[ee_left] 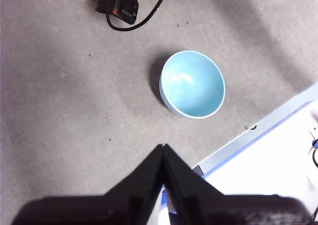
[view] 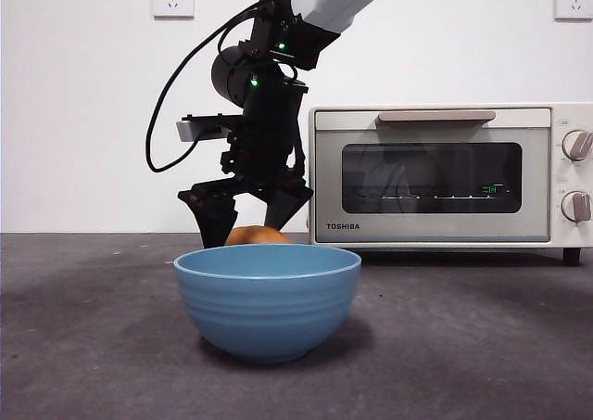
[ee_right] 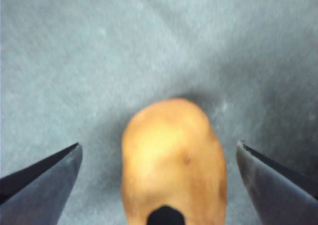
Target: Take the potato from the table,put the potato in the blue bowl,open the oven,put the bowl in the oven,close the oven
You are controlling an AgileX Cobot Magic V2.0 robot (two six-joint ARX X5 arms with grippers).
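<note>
The orange-brown potato lies on the dark grey table, and its top peeks over the rim of the blue bowl as potato. My right gripper hangs just above it, open, one jaw on each side and not touching; in its wrist view the gripper straddles the potato. The bowl is empty and stands in front of the potato. The cream oven is at the right, door closed. My left gripper is shut, high over the table with nothing in it.
The right arm's cable loops out to the left of the gripper. A white wall with sockets stands behind. In the left wrist view the table's edge runs near the bowl, with a white surface beyond.
</note>
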